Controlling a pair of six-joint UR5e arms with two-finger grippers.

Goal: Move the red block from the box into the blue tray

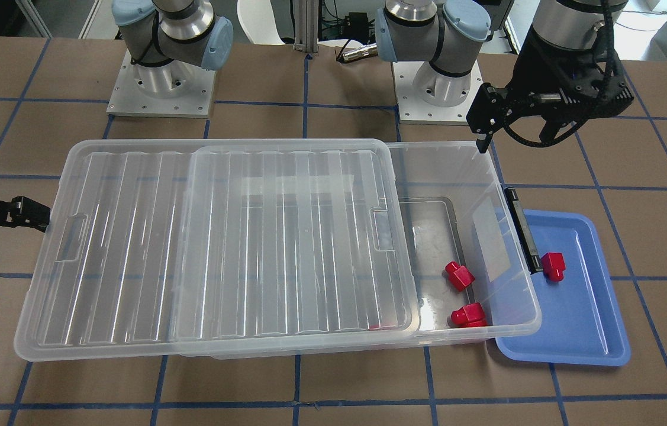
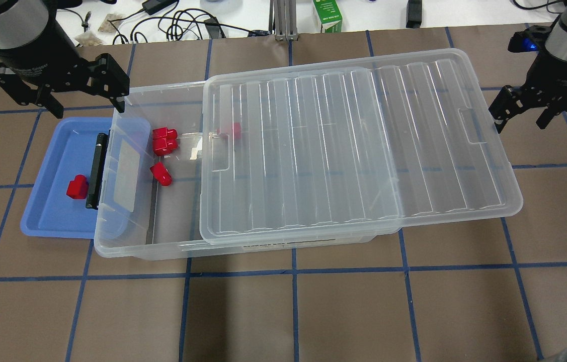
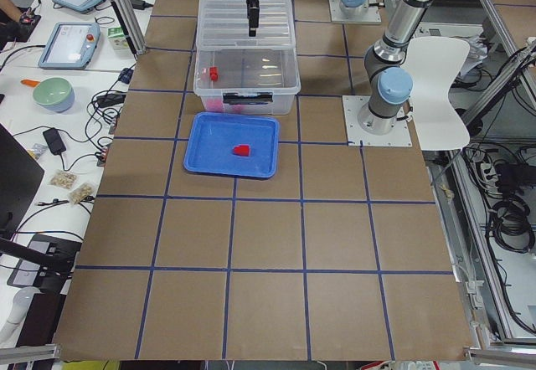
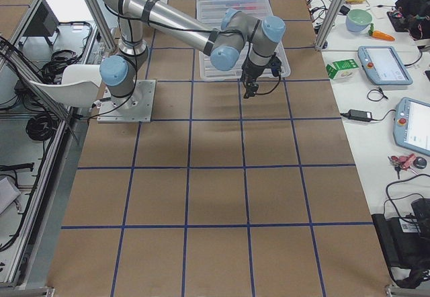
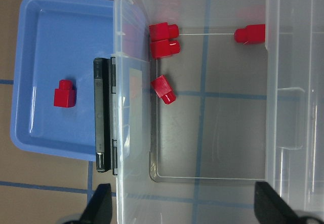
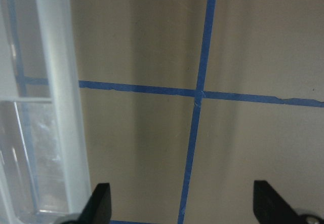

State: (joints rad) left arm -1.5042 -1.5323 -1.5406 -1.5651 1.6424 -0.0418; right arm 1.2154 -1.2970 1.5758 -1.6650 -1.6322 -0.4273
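Overhead view, largest item first. The brown table (image 2: 293,311), gridded with blue tape, filled the frame. The box (image 2: 142,250) lay across its centre, with its ribbed lid (image 2: 353,151) slid toward the right of the frame, so that the box's left end stood uncovered. The blue tray (image 2: 47,211) sat at centre left, partly tucked beneath the latched end of the box, whose black latch (image 2: 94,171) overhung it.

The left gripper (image 2: 87,106) hovered at upper left, above the far corner of the box, fingers spread wide and holding nothing. The right gripper (image 2: 518,122) hung at upper right, just beyond the lid's far end, likewise spread and empty.

One red block (image 2: 77,187) lay inside the blue tray, just left of the latch. Three similar blocks (image 2: 161,174) lay in the uncovered end of the box, and a fourth (image 2: 233,130) showed beneath the lid's edge.

Judged from this layout, the placement itself was done. What was left was pushing the lid closed over the box.
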